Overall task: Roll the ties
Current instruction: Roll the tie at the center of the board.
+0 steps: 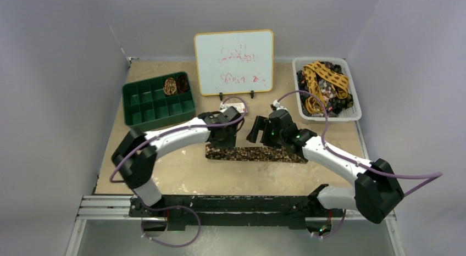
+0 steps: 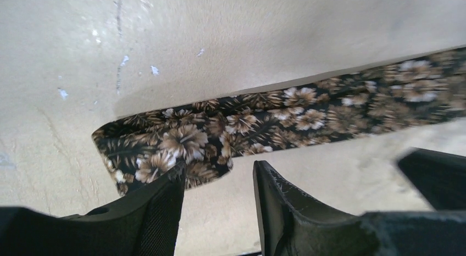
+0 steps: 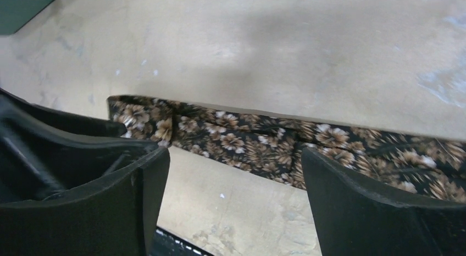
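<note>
A brown flower-print tie (image 1: 255,154) lies flat in a straight strip across the table's middle. Its blunt left end (image 2: 143,151) shows just beyond the fingertips in the left wrist view. My left gripper (image 1: 227,139) hovers over that end, jaws open and empty (image 2: 218,169). My right gripper (image 1: 257,131) hangs just to its right above the strip (image 3: 258,142), jaws spread wide with bare table between them (image 3: 235,157). Two rolled ties sit in the green tray. More ties (image 1: 325,83) are heaped in the white basket.
The green compartment tray (image 1: 156,105) stands at the back left. A whiteboard (image 1: 234,62) is propped at the back centre, and the white basket (image 1: 355,114) at the back right. A small label card (image 1: 233,106) lies in front of the whiteboard.
</note>
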{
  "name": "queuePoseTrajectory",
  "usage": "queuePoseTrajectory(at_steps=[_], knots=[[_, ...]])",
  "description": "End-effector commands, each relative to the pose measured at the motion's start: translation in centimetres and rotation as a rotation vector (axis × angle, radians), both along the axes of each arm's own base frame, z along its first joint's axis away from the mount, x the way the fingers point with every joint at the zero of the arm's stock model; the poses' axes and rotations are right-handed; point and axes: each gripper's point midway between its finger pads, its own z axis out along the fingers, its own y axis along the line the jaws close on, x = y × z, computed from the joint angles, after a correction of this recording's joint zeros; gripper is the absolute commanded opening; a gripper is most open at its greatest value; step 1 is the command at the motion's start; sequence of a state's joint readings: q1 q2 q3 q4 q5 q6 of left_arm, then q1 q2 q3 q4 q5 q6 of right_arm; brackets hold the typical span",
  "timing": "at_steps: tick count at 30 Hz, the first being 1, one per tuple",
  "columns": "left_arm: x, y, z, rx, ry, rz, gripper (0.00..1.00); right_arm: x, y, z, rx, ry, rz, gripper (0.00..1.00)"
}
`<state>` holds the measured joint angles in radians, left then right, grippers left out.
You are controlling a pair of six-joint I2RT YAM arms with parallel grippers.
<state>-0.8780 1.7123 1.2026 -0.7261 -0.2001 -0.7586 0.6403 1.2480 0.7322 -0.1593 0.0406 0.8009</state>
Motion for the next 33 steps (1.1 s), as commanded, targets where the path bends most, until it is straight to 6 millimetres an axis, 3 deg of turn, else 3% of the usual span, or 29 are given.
queuePoseTrajectory(at_steps=[1,3,5,10,14,22,33], knots=[[1.2,-0.2,6.3,-0.223,-0.117,0.037,0.48,0.7,3.3,3.0,0.093,-0.137,0.227,0.95],[1.1,1.6,7.7,-0.243,-0.156,0.068,0.5,1.2,4.5,4.0,0.091,-0.217,0.35,0.97],[0.8,3.8,8.0,-0.25,-0.173,0.097,0.53,1.8,6.1,5.0,0.095,-0.315,0.456,0.99],[0.4,9.0,7.1,-0.282,-0.157,0.204,0.55,2.0,10.0,6.3,0.083,-0.557,0.691,0.99],[0.1,11.9,5.9,-0.317,-0.13,0.283,0.55,0.6,14.2,5.1,-0.04,-0.72,0.942,0.99],[-0.6,14.6,4.1,-0.419,-0.067,0.372,0.56,0.0,18.2,2.2,-0.062,-0.736,1.165,0.99],[-0.9,15.2,2.7,-0.438,-0.032,0.388,0.56,-2.0,18.5,-4.1,-0.141,-0.614,1.337,0.99]])
